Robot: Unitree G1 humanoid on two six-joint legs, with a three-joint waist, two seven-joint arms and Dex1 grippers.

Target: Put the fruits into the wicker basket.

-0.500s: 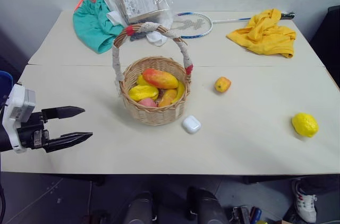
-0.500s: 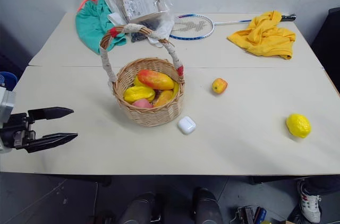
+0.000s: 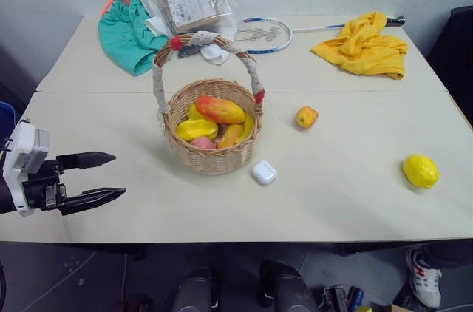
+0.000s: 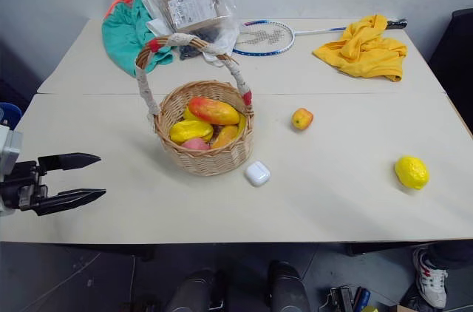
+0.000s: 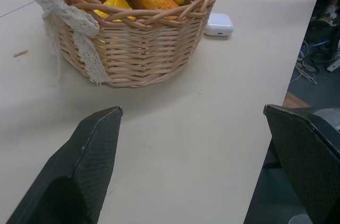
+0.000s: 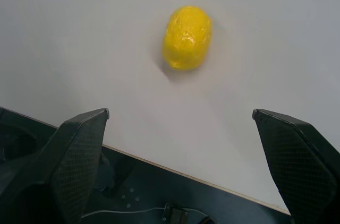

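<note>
Two grippers, left gripper (image 3: pixel 111 177) and right gripper (image 6: pixel 180 123), gape empty; lemon (image 6: pixel 186 37) on table (image 3: pixel 347 194).

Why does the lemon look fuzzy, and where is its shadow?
In the right wrist view the lemon is slightly soft, with a faint shadow beside it on the table; in the left eye view it looks sharper, its shadow small and pale under even light.

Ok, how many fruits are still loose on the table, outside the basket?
2. The lemon lies near the table's right front edge, and the small orange-yellow fruit sits just right of the wicker basket. Nothing seems hidden behind the basket, though I can't be sure.
</note>
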